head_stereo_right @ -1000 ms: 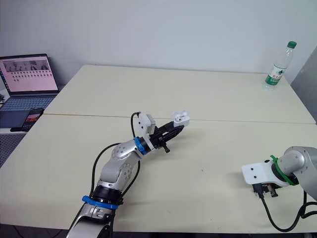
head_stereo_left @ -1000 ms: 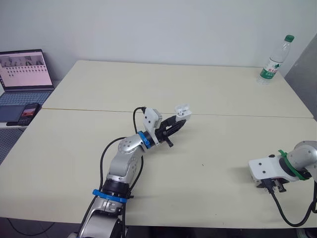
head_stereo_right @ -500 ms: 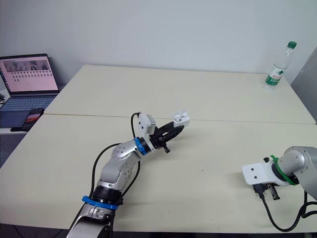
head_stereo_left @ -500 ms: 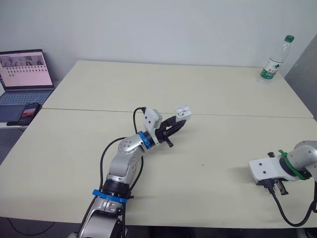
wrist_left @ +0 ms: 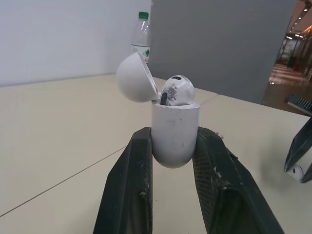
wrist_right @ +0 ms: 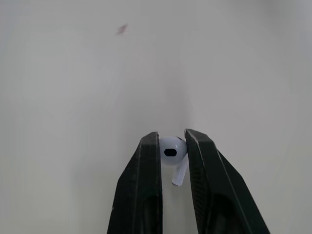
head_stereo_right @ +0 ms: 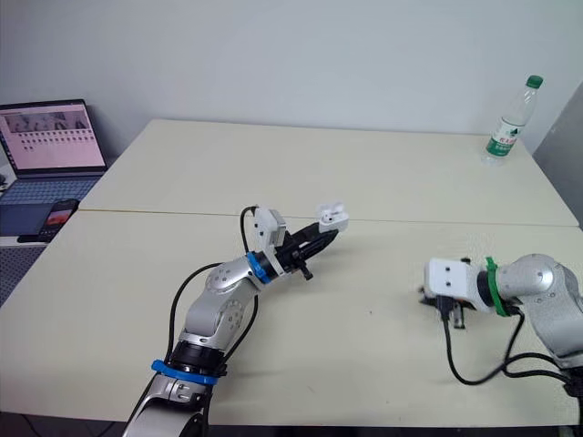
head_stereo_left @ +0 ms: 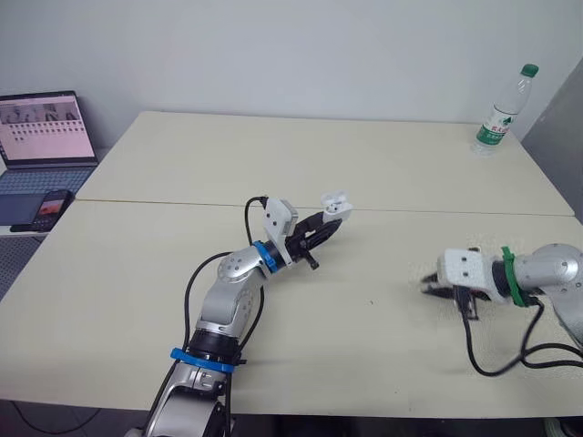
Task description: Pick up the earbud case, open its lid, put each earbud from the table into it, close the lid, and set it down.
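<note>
My left gripper (head_stereo_left: 330, 219) is shut on the white earbud case (wrist_left: 174, 131), held above the middle of the table. The case (head_stereo_left: 336, 206) has its lid (wrist_left: 136, 78) swung open, and one earbud (wrist_left: 177, 90) sits in it. My right gripper (wrist_right: 172, 146) is shut on the second white earbud (wrist_right: 172, 154), its stem pointing back between the fingers. That gripper (head_stereo_left: 431, 283) hangs low over the table to the right of the case, pointing toward it. In the left wrist view its black fingers (wrist_left: 300, 148) show at the edge.
A plastic water bottle (head_stereo_left: 502, 112) stands at the table's far right corner. An open laptop (head_stereo_left: 46, 137) and a phone (head_stereo_left: 50, 207) lie off the table to the left. A seam (head_stereo_left: 437, 211) runs across the table behind the case.
My right arm has swung from the near right edge leftward toward the case, now carrying the earbud. The left arm and the case have stayed still.
</note>
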